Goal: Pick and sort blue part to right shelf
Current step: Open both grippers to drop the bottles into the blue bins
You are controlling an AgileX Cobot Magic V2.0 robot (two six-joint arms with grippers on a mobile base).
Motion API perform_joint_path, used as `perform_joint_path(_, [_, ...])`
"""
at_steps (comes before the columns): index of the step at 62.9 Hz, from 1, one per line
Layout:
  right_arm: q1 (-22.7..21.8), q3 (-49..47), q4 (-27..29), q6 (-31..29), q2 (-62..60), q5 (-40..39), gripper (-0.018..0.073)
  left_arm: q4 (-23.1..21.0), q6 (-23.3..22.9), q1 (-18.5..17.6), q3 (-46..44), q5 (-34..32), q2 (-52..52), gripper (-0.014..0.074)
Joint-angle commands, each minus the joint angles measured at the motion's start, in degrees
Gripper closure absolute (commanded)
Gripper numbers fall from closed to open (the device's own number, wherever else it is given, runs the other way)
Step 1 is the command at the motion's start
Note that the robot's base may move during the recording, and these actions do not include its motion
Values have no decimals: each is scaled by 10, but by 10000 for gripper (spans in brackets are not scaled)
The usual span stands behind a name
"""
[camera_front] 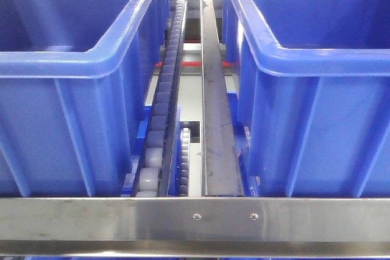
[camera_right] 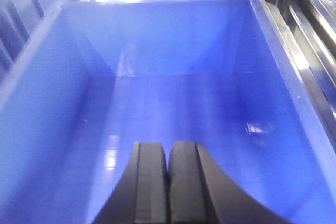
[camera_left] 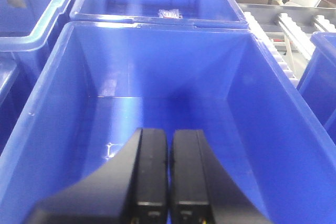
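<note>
Right shelf (camera_front: pixel 195 217) rollers (camera_front: pixel 163 120) between blue bins (camera_front: pixel 55 120); both tools (camera_left: pixel 168 182) (camera_right: pixel 168 182) seemingly closed, empty

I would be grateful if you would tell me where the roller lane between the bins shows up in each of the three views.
Exterior front-facing: the roller lane runs up the centre-left, beside the grey rail, between two blue bins.
Left wrist: white rollers at the upper right, past the bin's right wall.
Right wrist: at the upper right, beside the metal rail, past the bin's right wall.
Shared landmark: the blue bins.
</note>
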Motion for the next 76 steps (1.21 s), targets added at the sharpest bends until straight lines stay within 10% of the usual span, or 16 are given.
perform_joint_path(1, [-1, -21, -1, -1, -24, -36, 494, -3, -3, 0, -16, -47, -19, 472])
perform_joint_path(41, [-1, 154, -59, -1, -292, -56, 494, -3, -3, 0, 157, -49, -263, 472])
perform_joint_path(76, [-1, 159, -59, -1, -311, -49, 494, -3, -3, 0, 157, -47, -271, 472])
